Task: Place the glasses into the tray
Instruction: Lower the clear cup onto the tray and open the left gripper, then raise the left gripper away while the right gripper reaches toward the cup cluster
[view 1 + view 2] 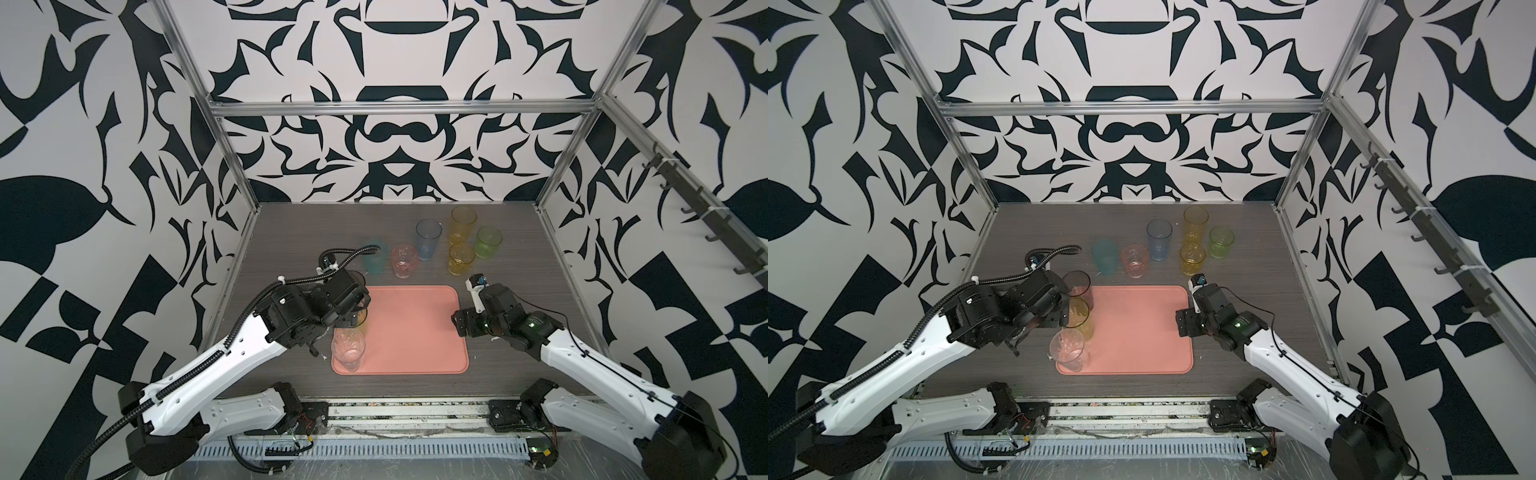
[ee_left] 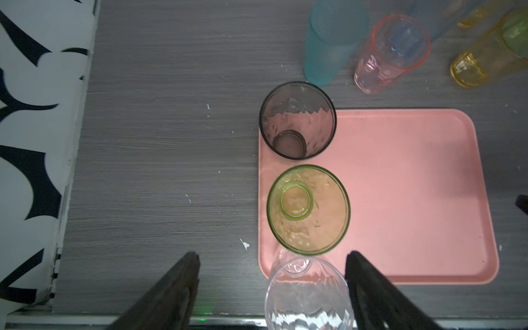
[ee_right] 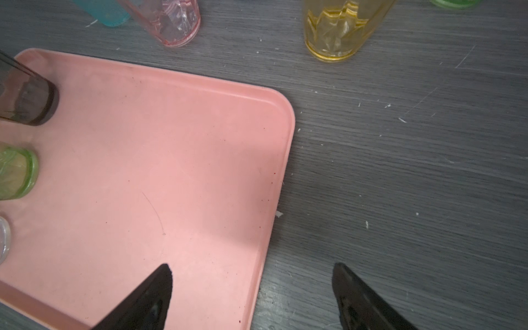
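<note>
The salmon-pink tray lies mid-table. Along its left edge stand three glasses: a smoky grey one, a green one and a clear one. My left gripper is open above that row. The clear glass rises between its fingers, close to one of them, and is not gripped. Behind the tray on the table stand teal, pink, blue, tall amber, short amber and green glasses. My right gripper is open and empty over the tray's right rim.
Patterned walls and metal frame posts close in the dark wood table on three sides. A metal rail runs along the front edge between the arm bases. A hook rack hangs on the right wall.
</note>
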`<state>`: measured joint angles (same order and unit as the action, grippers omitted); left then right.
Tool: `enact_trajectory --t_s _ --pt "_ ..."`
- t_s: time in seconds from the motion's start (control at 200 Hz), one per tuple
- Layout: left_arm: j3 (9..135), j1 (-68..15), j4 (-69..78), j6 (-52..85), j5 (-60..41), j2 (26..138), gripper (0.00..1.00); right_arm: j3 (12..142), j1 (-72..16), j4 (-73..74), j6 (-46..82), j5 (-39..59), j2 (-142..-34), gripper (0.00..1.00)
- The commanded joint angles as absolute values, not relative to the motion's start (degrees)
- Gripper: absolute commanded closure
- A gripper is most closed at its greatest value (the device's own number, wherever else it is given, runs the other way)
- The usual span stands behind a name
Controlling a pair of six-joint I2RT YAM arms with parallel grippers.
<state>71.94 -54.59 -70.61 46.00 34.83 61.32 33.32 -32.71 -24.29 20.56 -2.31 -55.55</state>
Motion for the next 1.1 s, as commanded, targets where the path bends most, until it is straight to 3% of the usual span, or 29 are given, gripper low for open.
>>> enact_trajectory --t_s 0.0,0.13,0.425,0.77,0.985,1.095 --pt "71.6 -52.7 -70.0 43.8 39.3 59.3 0.08 33.5 -32.6 -23.4 20.3 -2.6 -54.4 0.09" --pt "69.4 -48.6 -65.8 40.6 39.8 56.4 0.00 33.6 -32.5 -23.6 20.3 -3.3 -55.0 0.09" --pt "65.8 -36.8 -59.3 33.9 38.0 53.6 0.00 34.2 -32.6 -23.6 20.1 -3.6 -56.6 0.09" --pt "63.8 -25.5 -50.1 28.4 32.1 59.1 0.01 35.7 -32.6 -24.7 19.8 -1.1 -56.9 0.09" --pt "67.4 -21.5 -49.1 22.9 36.0 64.0 0.01 38.3 -32.6 -25.2 19.9 -1.4 -56.5 0.09" --pt "67.5 -17.2 -47.1 20.5 33.2 64.6 0.01 41.9 -32.5 -25.7 19.4 -2.8 -58.2 0.09"
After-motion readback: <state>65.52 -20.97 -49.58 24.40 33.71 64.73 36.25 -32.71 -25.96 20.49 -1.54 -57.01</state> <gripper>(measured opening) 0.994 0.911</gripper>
